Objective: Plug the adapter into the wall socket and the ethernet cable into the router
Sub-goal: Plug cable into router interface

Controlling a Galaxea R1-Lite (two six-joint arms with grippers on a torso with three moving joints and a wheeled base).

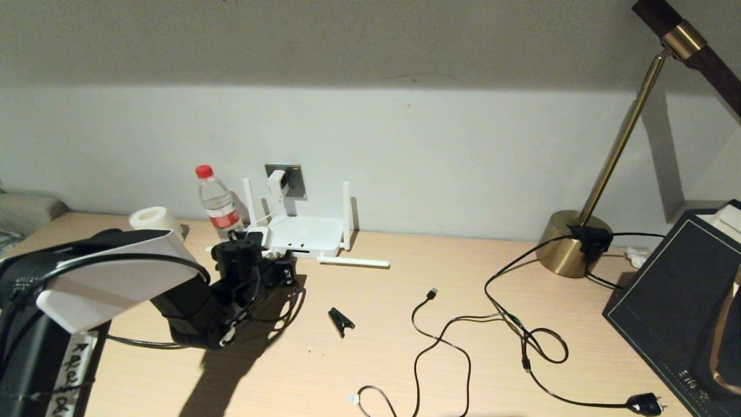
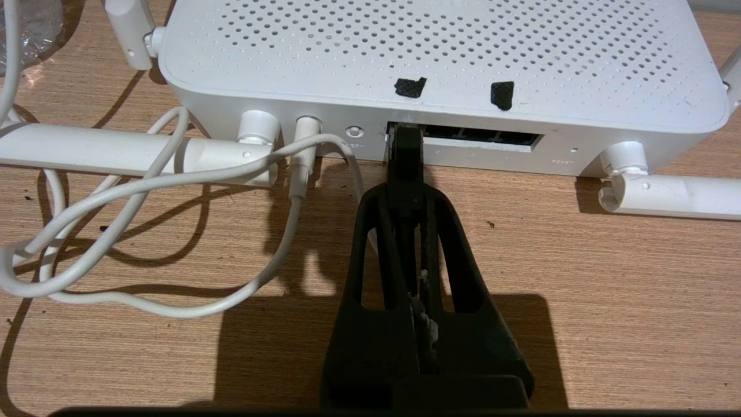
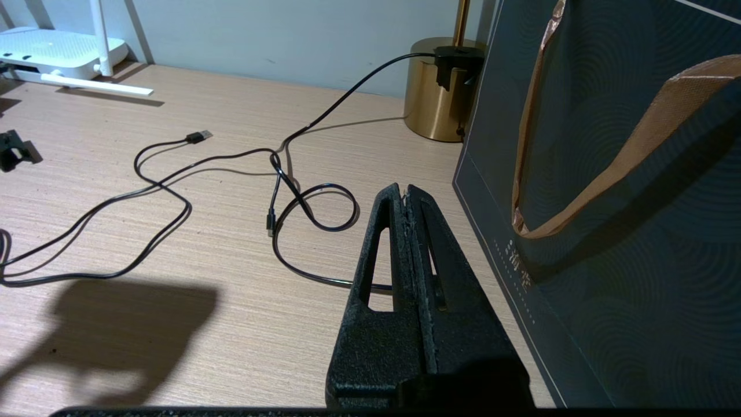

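Pressing my left pincer (image 2: 405, 156) up to the port edge of the router (image 2: 440, 63), I have its two fingers drawn together on the black end of the ethernet cable (image 2: 405, 142), which sits at the first opening of the dark port row; how far in it is seated I cannot tell, since my fingers cover the connector. The router lies flat on the desk (image 1: 405, 324) against the wall, two antennas upright and two lying on the wood. A thin white cord (image 2: 145, 191) loops beside the ports and runs into a round jack there. In the head view the adapter (image 1: 277, 182) is on the wall socket (image 1: 294, 178) just above the router, with its cord hanging down. A water bottle (image 1: 217, 204) with a red cap, seemingly part full, stands just left of the router, and a roll of tissue (image 1: 151, 220) stands further left. My right pincer (image 3: 408, 200) hangs with fingers together, gripping nothing, above the desk next to a dark paper bag (image 3: 608, 191) with tan handles; what the bag contains is hidden. Loose black cables (image 1: 463, 336) and a small black clip (image 1: 341, 320) lie mid-desk, near the brass lamp base (image 1: 570, 243).
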